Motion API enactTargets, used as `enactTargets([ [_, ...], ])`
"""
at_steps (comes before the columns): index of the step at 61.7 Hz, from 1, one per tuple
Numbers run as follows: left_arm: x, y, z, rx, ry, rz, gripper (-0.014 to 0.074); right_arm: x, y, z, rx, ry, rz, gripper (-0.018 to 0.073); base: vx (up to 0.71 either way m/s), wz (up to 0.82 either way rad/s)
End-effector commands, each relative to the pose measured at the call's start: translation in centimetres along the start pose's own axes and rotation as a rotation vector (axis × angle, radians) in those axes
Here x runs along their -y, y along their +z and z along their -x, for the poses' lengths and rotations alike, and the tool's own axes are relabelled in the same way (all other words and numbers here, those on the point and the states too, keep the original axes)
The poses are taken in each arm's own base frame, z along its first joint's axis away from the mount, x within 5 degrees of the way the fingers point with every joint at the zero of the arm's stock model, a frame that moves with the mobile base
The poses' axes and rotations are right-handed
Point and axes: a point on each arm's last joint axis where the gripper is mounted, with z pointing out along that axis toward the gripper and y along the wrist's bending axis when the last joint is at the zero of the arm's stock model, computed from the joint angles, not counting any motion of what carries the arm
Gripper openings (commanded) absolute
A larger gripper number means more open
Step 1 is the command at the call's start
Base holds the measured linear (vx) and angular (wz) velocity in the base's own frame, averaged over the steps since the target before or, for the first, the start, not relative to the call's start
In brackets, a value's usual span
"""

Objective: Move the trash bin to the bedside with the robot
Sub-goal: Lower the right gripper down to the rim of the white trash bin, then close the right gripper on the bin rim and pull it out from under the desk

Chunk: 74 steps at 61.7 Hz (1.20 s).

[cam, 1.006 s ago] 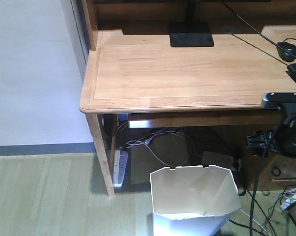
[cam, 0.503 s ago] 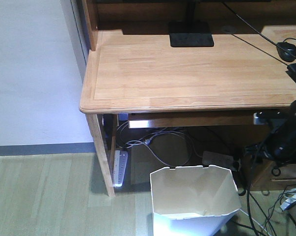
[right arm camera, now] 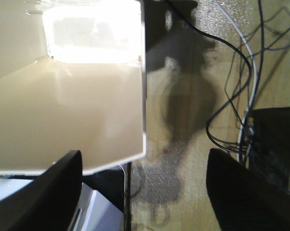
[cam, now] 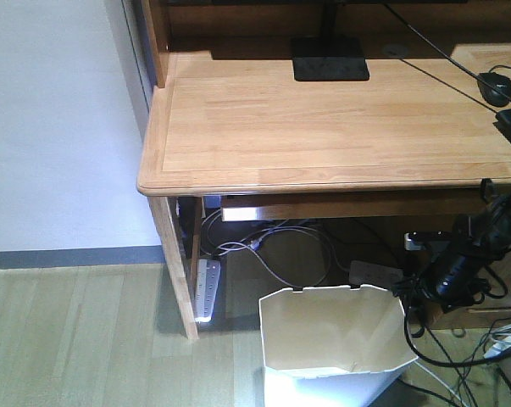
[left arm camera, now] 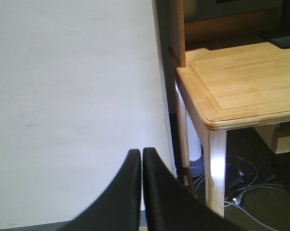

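The white faceted trash bin [cam: 336, 343] stands on the floor just in front of the desk, its cream inside showing. My right gripper [cam: 433, 287], on a thin black arm with trailing cables, hangs low by the bin's right rim. In the right wrist view this gripper [right arm camera: 145, 190] is open; one finger [right arm camera: 53, 192] is over the bin's inside [right arm camera: 63, 110], the other over the floor, with the rim edge [right arm camera: 144, 96] between them. My left gripper [left arm camera: 141, 153] is shut on nothing and faces the white wall. The bedside is out of view.
A light wooden desk [cam: 323, 127] carries a monitor stand [cam: 330, 66] and a mouse [cam: 495, 87]. Under it lie a power strip [cam: 208, 288] and tangled cables [cam: 272, 254]. More cables [right arm camera: 241, 72] run over the floor right of the bin. A desk leg [left arm camera: 216, 168] stands near the left gripper.
The right arm has come down and to the left, from desk-edge height to beside the bin's right rim. The bin has stayed in place.
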Motion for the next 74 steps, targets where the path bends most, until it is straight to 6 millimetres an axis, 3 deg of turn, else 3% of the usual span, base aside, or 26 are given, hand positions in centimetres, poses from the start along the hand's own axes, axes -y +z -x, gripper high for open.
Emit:
enactTargets([
  [1,0.2,0.2,-0.2,0.056,-0.011,-0.012,-0.0006,0.3,-0.7,1.7,0.077,-0.011,0.008,0.0521,0.0,0.0],
  [46,0.2,0.2,-0.2,0.056,-0.011,-0.012,-0.0006,0.4,9.2,4.5,-0.005,-0.05,0.089,0.0495,0.0,0.0],
  [63,0.2,0.2,-0.2,0.056,-0.011,-0.012,-0.0006,0.3,11.8,5.5,-0.041,-0.037,0.137,0.0322,0.0,0.0],
  [74,0.2,0.2,-0.2,0.056,-0.011,-0.012,-0.0006,-0.3,11.3,6.2,-0.017,-0.021,0.23,0.0025,0.0,0.0],
])
